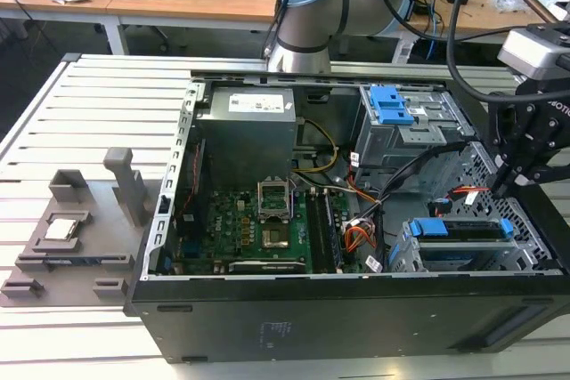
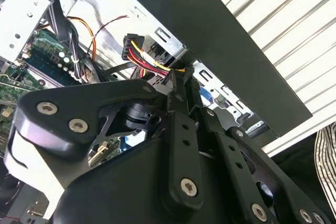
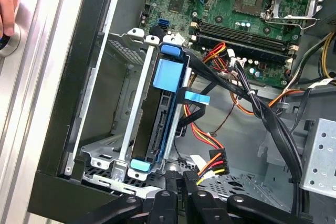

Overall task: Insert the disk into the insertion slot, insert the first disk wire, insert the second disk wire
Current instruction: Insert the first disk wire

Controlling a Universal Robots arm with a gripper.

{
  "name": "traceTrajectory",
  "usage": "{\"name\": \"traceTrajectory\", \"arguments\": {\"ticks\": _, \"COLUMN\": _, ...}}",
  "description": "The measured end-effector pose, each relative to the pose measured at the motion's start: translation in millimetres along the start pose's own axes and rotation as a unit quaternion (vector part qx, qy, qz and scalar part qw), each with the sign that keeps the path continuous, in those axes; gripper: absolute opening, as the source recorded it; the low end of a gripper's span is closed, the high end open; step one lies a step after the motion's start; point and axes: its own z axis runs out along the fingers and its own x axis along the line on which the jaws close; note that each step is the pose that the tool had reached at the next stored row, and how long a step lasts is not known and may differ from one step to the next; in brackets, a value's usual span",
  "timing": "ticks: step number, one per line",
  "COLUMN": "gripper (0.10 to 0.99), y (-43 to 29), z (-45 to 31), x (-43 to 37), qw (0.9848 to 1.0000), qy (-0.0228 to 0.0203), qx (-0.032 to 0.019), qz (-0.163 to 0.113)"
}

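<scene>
Disk (image 3: 157,124), dark body edge-on in bright blue carrier, seated in grey perforated insertion slot (image 3: 113,98); gripper (image 3: 185,181) narrow, pinching red-yellow-black disk wire (image 3: 212,162) nr its plug.

The table (image 1: 107,95) was a pale slatted surface, its ribs running along the exterior view's width. An open black computer case (image 1: 338,318) lay on its side on it. Right beside the case, towards the exterior view's left, a grey holder tray (image 1: 36,260) rested flat on the slats, carrying a small square chip (image 1: 61,229) and an upright grey block (image 1: 125,180).
</scene>
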Motion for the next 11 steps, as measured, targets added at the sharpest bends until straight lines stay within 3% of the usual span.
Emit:
{"name": "traceTrajectory", "arguments": {"ticks": 6, "gripper": 0.169, "y": 0.5, "z": 0.3, "x": -0.2, "qw": 1.0000, "qy": -0.0002, "qx": 0.0002, "qz": 0.000}}
{"name": "traceTrajectory", "arguments": {"ticks": 8, "gripper": 0.169, "y": 5.3, "z": 0.6, "x": -0.6, "qw": 1.0000, "qy": -0.0003, "qx": 0.0001, "qz": 0.000}}
{"name": "traceTrajectory", "arguments": {"ticks": 11, "gripper": 0.169, "y": 20.8, "z": 1.5, "x": 0.3, "qw": 1.0000, "qy": -0.0001, "qx": 0.0007, "qz": 0.000}}
